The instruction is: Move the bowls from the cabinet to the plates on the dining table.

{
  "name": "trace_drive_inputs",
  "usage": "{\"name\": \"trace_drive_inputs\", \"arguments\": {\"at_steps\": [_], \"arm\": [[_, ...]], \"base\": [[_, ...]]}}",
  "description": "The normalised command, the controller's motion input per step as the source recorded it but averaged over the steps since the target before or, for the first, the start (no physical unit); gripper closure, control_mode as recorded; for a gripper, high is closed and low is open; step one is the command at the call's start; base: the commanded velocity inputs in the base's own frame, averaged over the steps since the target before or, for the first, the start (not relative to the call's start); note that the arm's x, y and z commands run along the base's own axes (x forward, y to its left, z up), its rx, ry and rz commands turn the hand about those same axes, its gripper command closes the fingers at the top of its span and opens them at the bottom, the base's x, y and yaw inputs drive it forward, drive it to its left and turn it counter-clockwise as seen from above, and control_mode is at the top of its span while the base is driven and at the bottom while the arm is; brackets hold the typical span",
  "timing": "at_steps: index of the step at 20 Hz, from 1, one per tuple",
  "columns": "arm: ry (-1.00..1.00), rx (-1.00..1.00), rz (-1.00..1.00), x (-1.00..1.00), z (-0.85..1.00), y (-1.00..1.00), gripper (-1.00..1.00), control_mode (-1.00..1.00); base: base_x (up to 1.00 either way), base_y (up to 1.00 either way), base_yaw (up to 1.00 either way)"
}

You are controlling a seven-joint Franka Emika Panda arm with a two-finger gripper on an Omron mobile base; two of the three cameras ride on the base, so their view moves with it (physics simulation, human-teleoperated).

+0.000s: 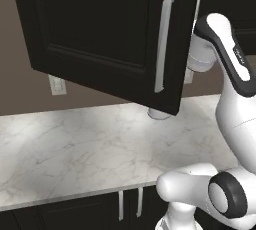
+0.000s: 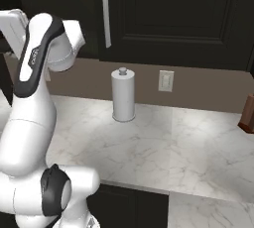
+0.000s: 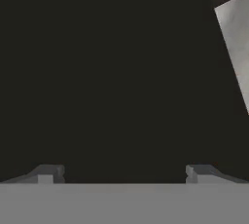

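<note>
We see the arm [image 2: 34, 88] reaching up toward the near-black cabinet [image 1: 105, 29], whose door hangs swung open over the marble surface [image 1: 75, 149]. In the hand view the fingers [image 3: 124, 174] stand wide apart with nothing between them, facing a flat dark expanse just ahead that we take to be part of the cabinet; a pale strip lies up and to the right of the fingers. The bowls cannot be made out: the space ahead of the fingers is too dark to tell a shelf or its contents, so we judge them to be inside the cabinet, not yet reached. A paper-towel roll [image 2: 123, 94] stands on the surface, well below the hand. As to handling, we expect a wooden bowl to be light, stiff and fairly grippy, a glossy one smoother and more apt to slip, and possibly breakable if dropped. Both are probably too wide to span, so we judge the rim the place to hold: one finger inside, one outside, pinching the wall on the near side, then lifting level before drawing it clear of the door.
</note>
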Motion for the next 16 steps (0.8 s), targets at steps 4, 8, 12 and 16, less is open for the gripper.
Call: {"name": "trace_drive_inputs", "arguments": {"at_steps": [4, 8, 12, 16], "arm": [[-0.16, 0.02, 0.22, -0.84, 0.0, 0.71, -1.0, -1.0], [-0.15, 0.03, 0.25, -0.83, 0.0, 0.66, -1.0, -1.0], [-0.09, 0.0, 0.2, -0.28, 0.0, 0.6, -1.0, -1.0], [-0.03, 0.0, 0.08, 0.0, 0.0, 0.59, -1.0, -1.0]], "base": [[0.0, 0.0, 0.0], [0.0, 0.0, 0.0], [0.0, 0.0, 0.0], [0.0, 0.0, 0.0]]}}
